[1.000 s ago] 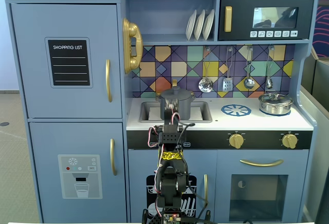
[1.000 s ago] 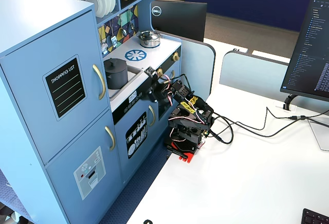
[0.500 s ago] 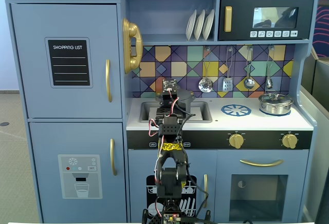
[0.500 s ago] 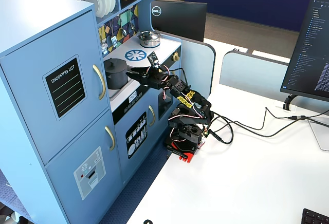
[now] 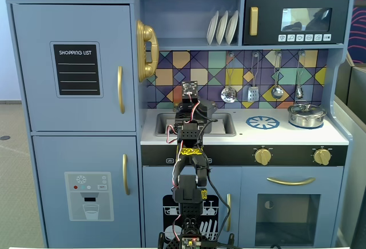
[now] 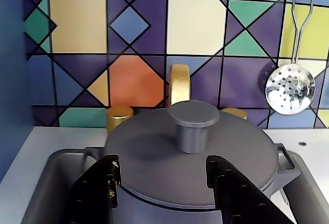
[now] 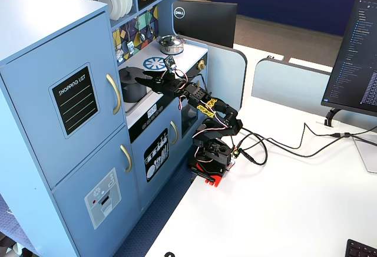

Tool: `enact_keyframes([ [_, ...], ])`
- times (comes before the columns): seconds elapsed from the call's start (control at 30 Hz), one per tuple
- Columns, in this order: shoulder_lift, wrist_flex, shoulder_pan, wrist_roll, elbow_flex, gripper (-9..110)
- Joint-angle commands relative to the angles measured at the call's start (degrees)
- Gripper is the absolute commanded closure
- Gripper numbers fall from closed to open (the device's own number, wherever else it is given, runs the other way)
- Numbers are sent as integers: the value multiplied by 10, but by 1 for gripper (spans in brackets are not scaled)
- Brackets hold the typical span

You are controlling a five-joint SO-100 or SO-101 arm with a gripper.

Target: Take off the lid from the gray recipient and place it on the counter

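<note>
"shopping list" board [image 5: 76,69] on fridge door ("dell" monitor [image 7: 203,21] nearby).

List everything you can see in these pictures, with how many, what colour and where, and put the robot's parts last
lid: 1, matte dark gray, on the gray pot
gray pot: 1, dark gray, in the sink
sink: 1, gray, cut into the counter
counter: 1, white, with a blue burner print
steel pot: 1, shiny, counter's right end in a fixed view
hanging utensils: 4, silver, on the tiled backsplash
plates: 3, white, upper shelf
knobs: 2, gold, below the counter
monitors: 2, black, desk at right in a fixed view
arm: 1, black, reaching to the sink
gripper: 1, black, open, fingers either side of the lid's near edge
</note>
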Motion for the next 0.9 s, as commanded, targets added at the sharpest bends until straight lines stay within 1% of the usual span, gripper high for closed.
enact_keyframes([
  [0.0, -26, -36, 13, 16, -37, 88],
  [0.17, -66, -76, 25, 33, -40, 88],
  [0.87, -224, -100, 20, 15, -151, 91],
])
